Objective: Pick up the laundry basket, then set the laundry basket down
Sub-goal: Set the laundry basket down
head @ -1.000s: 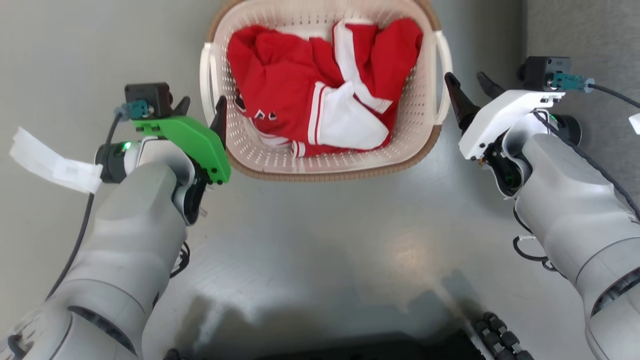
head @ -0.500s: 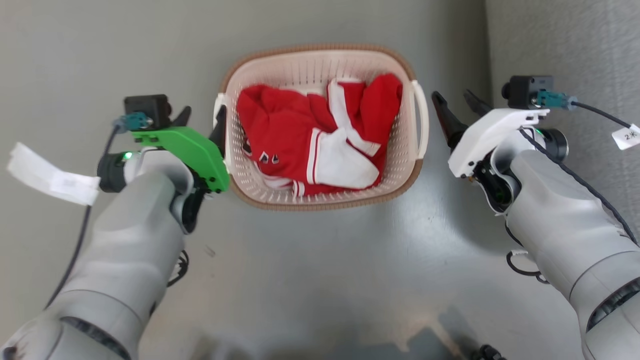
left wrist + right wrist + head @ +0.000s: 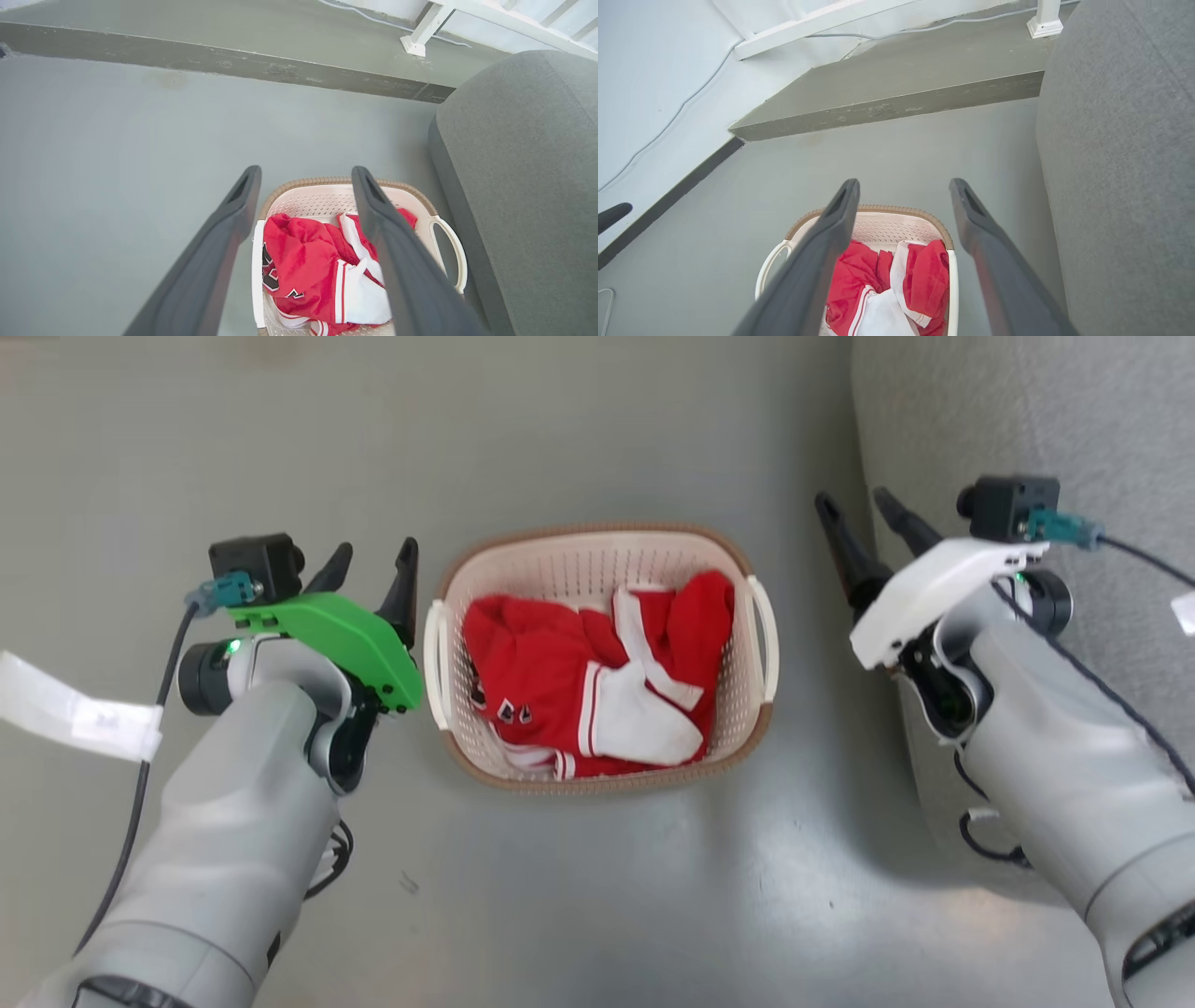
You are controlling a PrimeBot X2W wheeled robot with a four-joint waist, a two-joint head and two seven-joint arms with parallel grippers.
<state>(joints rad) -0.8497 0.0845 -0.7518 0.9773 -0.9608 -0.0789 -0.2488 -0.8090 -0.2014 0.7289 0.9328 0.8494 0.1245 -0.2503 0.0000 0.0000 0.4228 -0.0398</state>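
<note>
Grey floor (image 3: 597,896) with laundry basket (image 3: 579,569) on it, upholstered furniture (image 3: 1027,420) beside.

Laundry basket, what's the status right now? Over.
Left jaws and right jaws open, empty, flanking the laundry basket, apart from it. Basket sits on the floor, red-and-white clothes inside. Grey sofa close by the right arm.

One laundry basket (image 3: 597,565), with two white loop handles (image 3: 433,653), holds one red-and-white garment heap (image 3: 546,663). There are two tools, left tool (image 3: 373,553) and right tool (image 3: 851,500), each with two dark fingers (image 3: 403,581).
</note>
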